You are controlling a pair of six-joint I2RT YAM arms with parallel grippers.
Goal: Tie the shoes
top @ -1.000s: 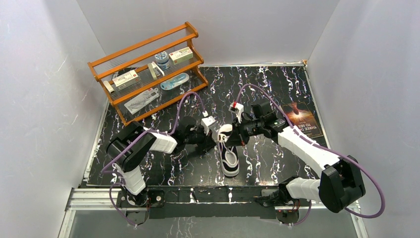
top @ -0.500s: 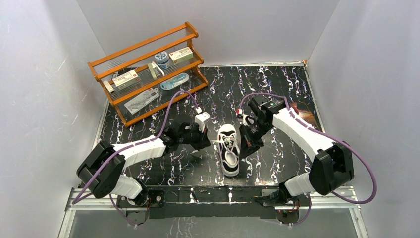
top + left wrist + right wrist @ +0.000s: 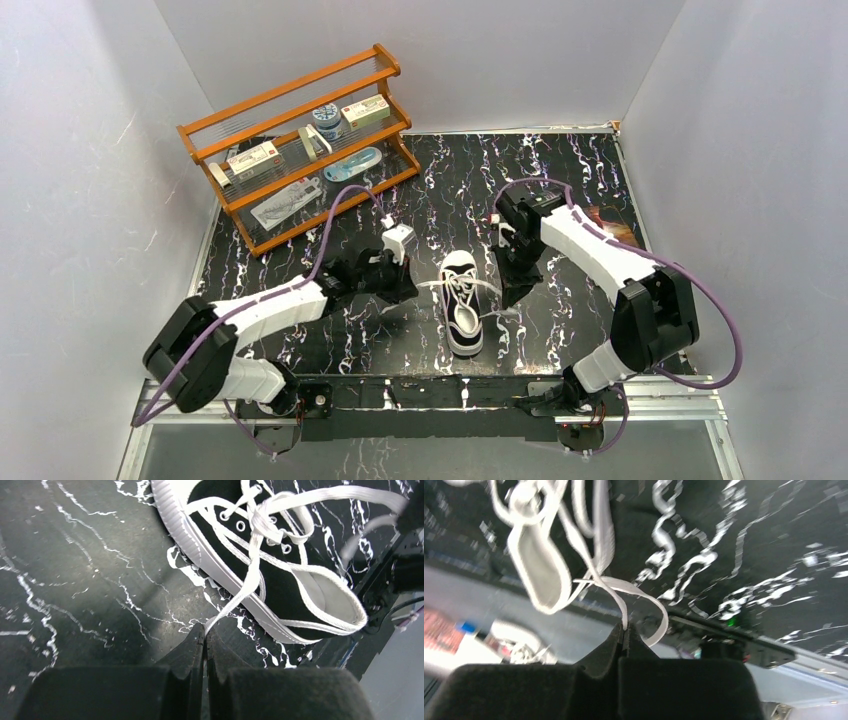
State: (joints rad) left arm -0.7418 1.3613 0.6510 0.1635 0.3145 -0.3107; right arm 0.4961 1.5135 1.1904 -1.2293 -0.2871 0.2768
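looking down from above, the sneaker (image 3: 462,312) sits on the black marbled desk (image 3: 580,160) near the front edge, right between the two arms. its white toe cap points away from the bases and the heel points toward them.

left pincer (image 3: 408,291) is low to the desk just off the shoe's left side, jaws clenched tight on the end of the left lace (image 3: 256,565). that lace runs pretty straight from the tips up to a knot over the eyelets. the pincer isn't touching the shoe itself, only the lace.

right pincer (image 3: 515,292) is just beside the shoe's right side, also squeezed shut, pinching the right lace (image 3: 610,582). on its wrist cam a bit of lace curls over next to the tips, and the heel opening shows up blurry, up and to the left.

from the top view both laces stretch out sideways from the middle of the shoe, one to each pincer.

a wooden rack (image 3: 300,150) with small packets stands at the back left, well apart from the shoe. a dark booklet (image 3: 612,228) lies on the right behind the right arm.
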